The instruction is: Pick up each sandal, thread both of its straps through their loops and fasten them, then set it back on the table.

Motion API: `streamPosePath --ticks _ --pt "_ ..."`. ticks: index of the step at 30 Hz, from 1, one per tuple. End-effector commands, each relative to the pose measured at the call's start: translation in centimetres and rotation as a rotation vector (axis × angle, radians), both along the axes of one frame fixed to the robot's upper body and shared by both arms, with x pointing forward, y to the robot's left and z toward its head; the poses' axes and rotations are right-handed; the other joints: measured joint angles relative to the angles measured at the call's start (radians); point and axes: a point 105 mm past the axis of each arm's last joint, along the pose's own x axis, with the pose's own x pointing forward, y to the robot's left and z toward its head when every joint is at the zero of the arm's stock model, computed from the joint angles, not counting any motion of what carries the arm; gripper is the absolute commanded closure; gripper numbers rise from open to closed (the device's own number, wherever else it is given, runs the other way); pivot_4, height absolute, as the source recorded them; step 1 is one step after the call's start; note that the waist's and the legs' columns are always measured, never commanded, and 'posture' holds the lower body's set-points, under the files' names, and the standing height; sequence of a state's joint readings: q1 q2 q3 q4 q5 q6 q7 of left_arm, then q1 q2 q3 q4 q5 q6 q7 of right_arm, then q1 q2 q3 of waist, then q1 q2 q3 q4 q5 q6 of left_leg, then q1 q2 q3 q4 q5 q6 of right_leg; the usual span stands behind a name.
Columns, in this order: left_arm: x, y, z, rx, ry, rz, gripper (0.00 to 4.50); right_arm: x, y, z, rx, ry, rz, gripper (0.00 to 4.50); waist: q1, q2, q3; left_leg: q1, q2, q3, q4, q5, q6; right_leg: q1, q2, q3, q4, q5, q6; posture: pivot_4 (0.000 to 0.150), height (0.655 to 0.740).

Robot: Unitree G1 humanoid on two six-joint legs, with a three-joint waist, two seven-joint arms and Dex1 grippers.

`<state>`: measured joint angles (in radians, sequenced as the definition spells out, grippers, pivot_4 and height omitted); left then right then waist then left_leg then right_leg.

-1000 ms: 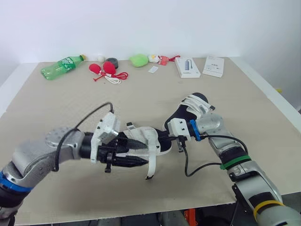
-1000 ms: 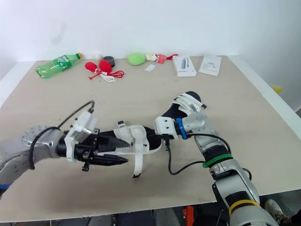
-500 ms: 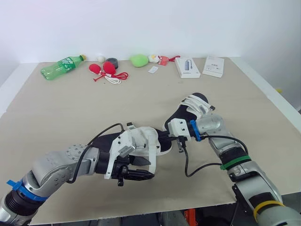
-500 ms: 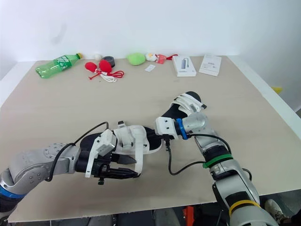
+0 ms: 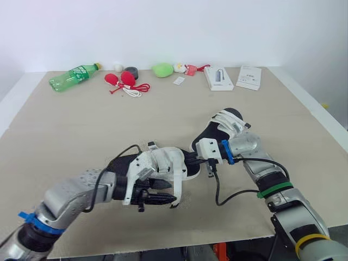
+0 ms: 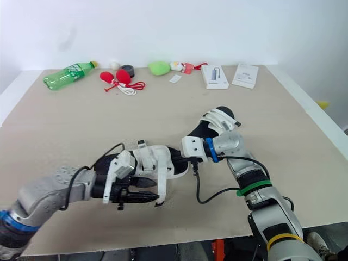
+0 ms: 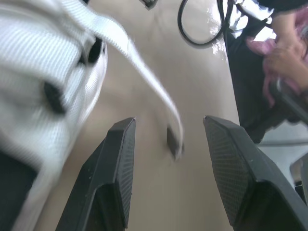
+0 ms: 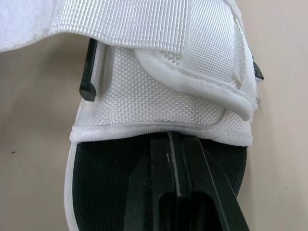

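Observation:
A white-strapped sandal with a black sole (image 5: 163,162) is at the middle of the table (image 5: 70,136), between my two grippers. My right gripper (image 5: 191,159) is shut on its black insole, fingertips (image 8: 168,144) tucked under the white upper (image 8: 173,91). One strap (image 5: 177,185) hangs loose from the sandal's near side. My left gripper (image 5: 167,199) is open just below the sandal, and the strap's end (image 7: 175,144) dangles between its fingers (image 7: 118,163) without touching them. A second sandal (image 5: 227,120) lies behind my right wrist.
Along the far edge lie a green bottle (image 5: 72,77), red objects with a cord (image 5: 124,81), a dark roll (image 5: 130,71), a green lump (image 5: 161,69) and two white boxes (image 5: 218,78) (image 5: 249,77). A person's hand (image 7: 288,53) shows beyond the near edge.
My left arm has dropped lower and swung under the sandal, bringing the open fingers around the hanging strap. The right gripper and sandal have hardly moved.

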<state>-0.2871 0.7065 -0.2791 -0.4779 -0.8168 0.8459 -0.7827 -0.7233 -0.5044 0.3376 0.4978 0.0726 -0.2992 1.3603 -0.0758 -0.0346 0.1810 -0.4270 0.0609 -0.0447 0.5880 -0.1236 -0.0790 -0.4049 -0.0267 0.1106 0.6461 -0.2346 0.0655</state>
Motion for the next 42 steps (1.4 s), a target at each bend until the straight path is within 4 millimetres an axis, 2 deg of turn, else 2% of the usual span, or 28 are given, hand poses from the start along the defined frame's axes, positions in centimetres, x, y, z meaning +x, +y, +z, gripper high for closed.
streamPosePath --ticks 1,7,8,11,12,15,17,18,21,25,28,33,42 --pt "0.5 -0.8 -0.2 0.008 -0.026 -0.003 2.21 -0.5 -1.0 -2.6 -0.096 0.074 -0.023 4.5 0.0 0.0 0.0 0.0 0.0 0.0 0.0 0.0 0.0 0.0 0.0 0.0 0.0 0.0 0.0 0.15 0.74" --pt "0.8 -1.5 -0.4 -0.001 -0.015 -0.013 2.21 -0.5 -1.1 -2.6 -0.095 0.077 -0.029 4.5 0.0 0.0 0.0 0.0 0.0 0.0 0.0 0.0 0.0 0.001 0.0 0.0 0.0 0.0 0.0 0.15 0.74" --pt "1.0 -1.5 -0.3 -0.005 -0.014 -0.005 2.6 -0.5 -1.1 -2.6 -0.095 0.077 -0.031 4.5 0.0 0.0 0.0 0.0 0.0 0.0 0.0 0.0 0.0 0.001 0.0 0.0 0.0 0.0 0.0 0.15 0.74" --pt "1.5 -1.6 -0.4 -0.019 -0.005 0.018 3.38 -0.5 -1.2 -2.6 -0.096 0.079 -0.033 4.5 0.0 0.0 0.0 0.0 0.0 0.0 0.0 0.0 0.0 0.001 0.0 0.0 0.0 0.0 0.0 0.15 0.74" --pt "1.5 -1.7 -0.4 -0.026 -0.001 0.017 3.82 -0.5 -1.2 -2.6 -0.096 0.079 -0.034 4.5 0.0 0.0 0.0 0.0 0.0 0.0 0.0 0.0 0.0 0.001 0.0 0.0 0.0 0.0 0.0 0.15 0.74" --pt "1.3 -2.0 0.2 -0.054 0.01 -0.002 4.46 -0.4 -1.2 -2.6 -0.096 0.078 -0.035 4.5 0.0 0.0 0.0 0.0 0.0 0.0 0.0 0.0 0.0 0.001 0.0 0.0 0.0 0.0 0.0 0.15 0.74" --pt "0.9 -1.6 1.1 -0.088 0.031 -0.029 4.46 -0.4 -1.2 -2.6 -0.096 0.077 -0.036 4.5 0.0 0.0 0.0 0.0 0.0 0.0 0.0 0.0 0.0 0.001 0.0 0.0 0.0 0.0 0.0 0.15 0.74" --pt "1.0 -1.1 2.4 -0.135 0.054 -0.038 4.46 -0.4 -1.2 -2.5 -0.096 0.077 -0.037 4.5 0.0 0.0 0.0 0.0 0.0 0.0 0.0 0.0 0.0 0.001 0.0 0.0 0.0 0.0 0.0 0.15 0.74" --pt "2.2 0.4 5.4 -0.227 0.096 -0.013 4.46 -0.3 -1.2 -2.5 -0.095 0.075 -0.039 4.5 0.0 -0.001 0.0 0.0 0.0 0.0 0.0 0.0 0.0 0.001 0.0 0.0 0.0 0.0 0.0 0.15 0.74" --pt "6.2 1.8 7.5 -0.278 0.112 0.136 4.46 -0.2 -1.0 -2.5 -0.094 0.074 -0.038 4.5 -0.001 0.0 0.0 0.0 0.0 -0.001 0.0 0.0 0.0 -0.001 0.0 -0.001 0.0 0.0 0.0 0.15 0.74" --pt "7.5 1.5 7.7 -0.274 0.15 0.173 4.46 -0.1 -0.9 -2.5 -0.092 0.073 -0.038 4.5 0.0 -0.001 0.0 0.0 -0.001 -0.001 0.0 0.0 0.0 0.0 0.0 -0.001 0.0 0.0 0.0 0.15 0.74" --pt "7.3 -0.9 6.8 -0.219 0.191 0.118 4.46 -0.2 -0.9 -2.6 -0.089 0.074 -0.039 4.5 -0.001 -0.001 -0.001 0.0 -0.001 -0.002 0.0 0.0 0.0 0.002 0.001 -0.001 0.001 0.0 0.001 0.15 0.74" --pt "6.4 -2.7 6.5 -0.18 0.251 0.053 4.46 -0.3 -1.1 -2.6 -0.086 0.074 -0.05 4.5 -0.001 -0.002 -0.001 0.0 -0.001 -0.002 0.0 0.0 0.0 0.002 0.001 -0.001 0.001 0.0 0.001 0.15 0.74"
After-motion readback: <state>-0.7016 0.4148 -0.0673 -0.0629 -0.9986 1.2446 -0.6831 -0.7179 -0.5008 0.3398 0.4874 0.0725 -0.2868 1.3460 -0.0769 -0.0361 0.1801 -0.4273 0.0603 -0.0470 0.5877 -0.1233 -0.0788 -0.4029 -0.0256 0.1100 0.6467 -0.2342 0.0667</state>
